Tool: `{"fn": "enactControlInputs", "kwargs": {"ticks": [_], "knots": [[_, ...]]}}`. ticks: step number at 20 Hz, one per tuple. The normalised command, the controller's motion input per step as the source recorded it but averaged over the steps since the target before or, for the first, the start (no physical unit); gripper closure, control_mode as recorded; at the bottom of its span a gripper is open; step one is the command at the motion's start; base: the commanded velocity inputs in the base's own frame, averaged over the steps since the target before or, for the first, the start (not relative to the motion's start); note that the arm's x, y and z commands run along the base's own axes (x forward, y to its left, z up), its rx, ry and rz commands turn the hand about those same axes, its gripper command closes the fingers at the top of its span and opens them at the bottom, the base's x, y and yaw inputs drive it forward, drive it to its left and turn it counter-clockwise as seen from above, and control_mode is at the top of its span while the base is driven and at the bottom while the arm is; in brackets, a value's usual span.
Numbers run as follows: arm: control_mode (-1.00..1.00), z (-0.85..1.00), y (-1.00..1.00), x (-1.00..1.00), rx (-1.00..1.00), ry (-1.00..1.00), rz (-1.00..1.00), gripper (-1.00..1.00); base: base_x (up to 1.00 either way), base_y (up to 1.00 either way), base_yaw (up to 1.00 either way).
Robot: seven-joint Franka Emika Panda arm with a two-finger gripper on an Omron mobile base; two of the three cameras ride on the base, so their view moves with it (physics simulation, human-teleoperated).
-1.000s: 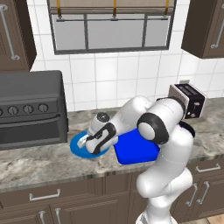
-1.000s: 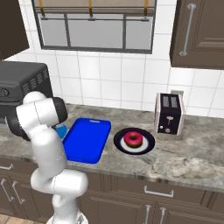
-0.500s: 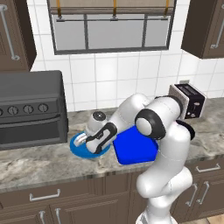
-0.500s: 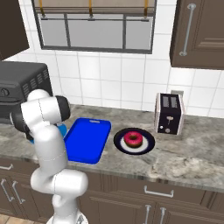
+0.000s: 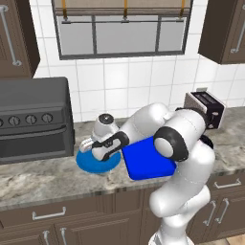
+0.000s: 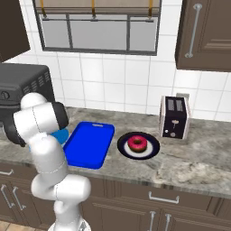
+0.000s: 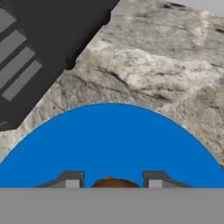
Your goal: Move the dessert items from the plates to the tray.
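Tray [image 6: 89, 144] between round plate [image 5: 91, 163] and donut plate [image 6: 124, 146]

White tiled wall [image 6: 117, 85], window [image 6: 97, 27], granite counter [image 6: 189, 164], dark cabinets [image 6: 203, 34].

A simulated home kitchen.
A toaster [image 6: 174, 117] stands on the granite counter [image 6: 189, 163], with white wall tiles [image 6: 117, 81] behind it and dark cabinets [image 6: 204, 34] above.

No text, label or number can be read anywhere (nothing legible at all).
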Motion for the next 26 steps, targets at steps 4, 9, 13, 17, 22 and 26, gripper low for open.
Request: {"fn": "enactControlInputs", "kwargs": {"ticks": [4, 9, 13, 17, 22, 26], "knots": [[-1.00, 0.74, -0.55, 0.00, 0.00, -0.01, 0.00, 1.00, 0.00, 0.00, 0.00], [-1.00, 0.53, -0.97, -0.01, 0.00, -0.02, 0.00, 1.00, 0.00, 0.00, 0.00], [-1.00, 0.49, -0.99, 0.00, 0.00, 0.00, 0.00, 1.00, 0.00, 0.00, 0.00], [-1.00, 0.20, -0.88, -0.03, 0.00, 0.00, 0.00, 1.00, 0.00, 0.00, 0.00], [-1.00, -0.03, -0.42, 0.00, -0.06, 0.14, -0.04, 1.00, 0.00, 0.00, 0.00], [-1.00, -0.09, -0.33, -0.01, -0.04, 0.17, -0.04, 1.00, 0.00, 0.00, 0.00]]}}
